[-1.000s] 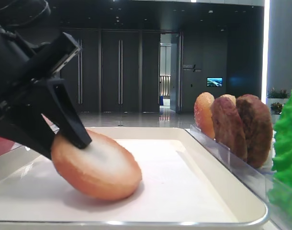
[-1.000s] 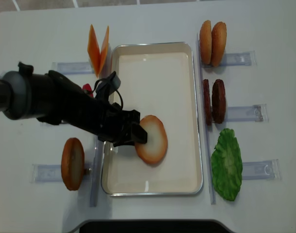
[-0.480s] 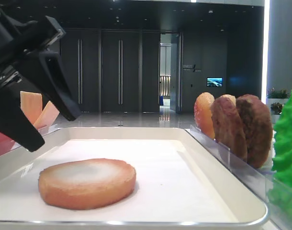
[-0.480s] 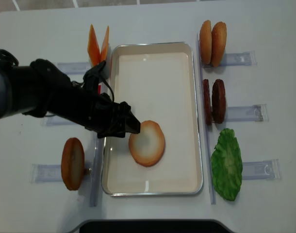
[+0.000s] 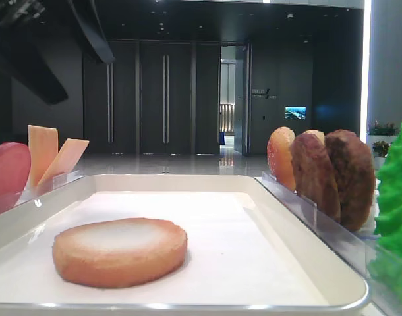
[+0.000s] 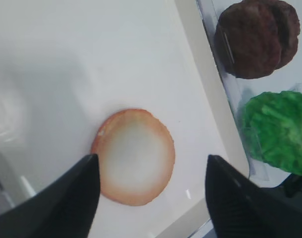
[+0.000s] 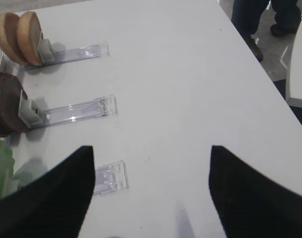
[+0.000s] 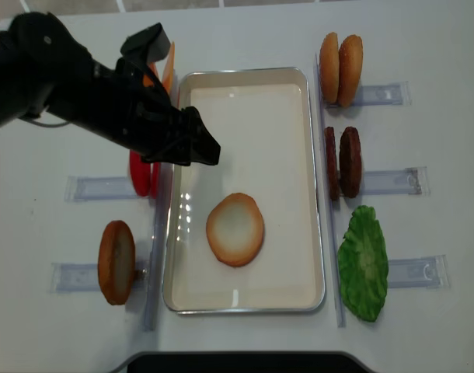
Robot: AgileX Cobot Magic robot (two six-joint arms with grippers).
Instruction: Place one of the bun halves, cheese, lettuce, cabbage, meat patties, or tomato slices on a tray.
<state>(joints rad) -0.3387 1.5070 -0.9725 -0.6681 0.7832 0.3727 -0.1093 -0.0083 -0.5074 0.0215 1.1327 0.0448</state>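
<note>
1. Left gripper (image 6: 150,198): jaws apart and empty, hanging above the tray; only the two dark finger ends show in its wrist view, cut off by the lower edge.
2. Bun half (image 8: 235,228): lies flat on the tray, pale cut face up, clear of the fingers.
3. Tray (image 8: 299,140): white, between the racks; its left rim is partly hidden by the arm in the overhead view.
4. Tomato (image 8: 140,172): two red slices just left of the tray, mostly in view below the arm.
5. Cheese (image 5: 53,155): two leaning slices, largely hidden from overhead.
6. Patties (image 8: 342,162), lettuce (image 8: 363,263): right of the tray.
7. Right gripper (image 7: 148,193): fingers spread wide over bare table, holding nothing; tips cropped.
</note>
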